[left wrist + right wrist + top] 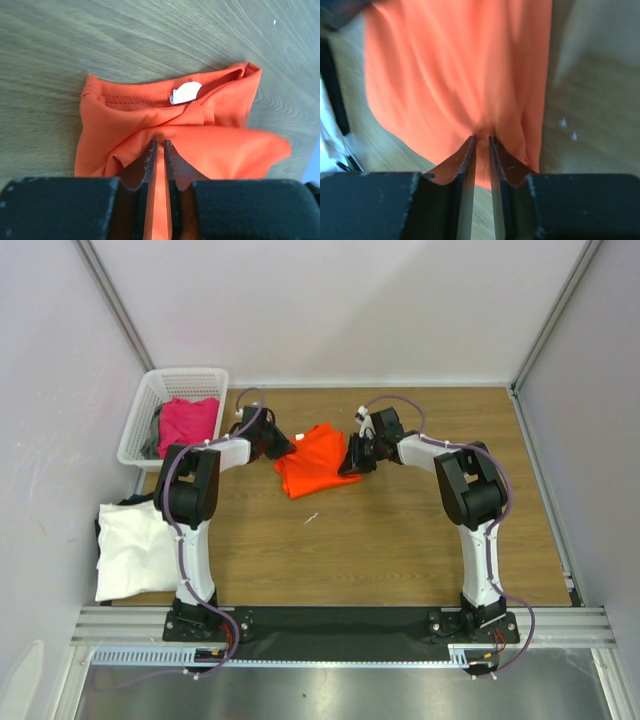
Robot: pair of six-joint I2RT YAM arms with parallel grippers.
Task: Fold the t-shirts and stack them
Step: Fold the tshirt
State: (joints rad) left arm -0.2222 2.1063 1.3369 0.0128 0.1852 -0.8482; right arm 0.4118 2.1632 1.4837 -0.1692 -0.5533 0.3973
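A bunched bright orange t-shirt [315,462] lies on the wooden table between my two arms. My left gripper [280,448] is at the shirt's left edge. In the left wrist view the left gripper [159,146] is shut on a fold of the orange t-shirt [150,115], just below the collar and its white label [186,92]. My right gripper [352,462] is at the shirt's right edge. In the right wrist view the right gripper [481,140] pinches the orange t-shirt [450,75], which drapes away from the fingertips. A white t-shirt [135,550] lies at the left, over a dark one [128,502].
A white lattice basket [180,376] at the back left holds a magenta-pink t-shirt [188,422]. A small white scrap [312,518] lies on the table [420,540] in front of the orange shirt. Walls close in the back and both sides.
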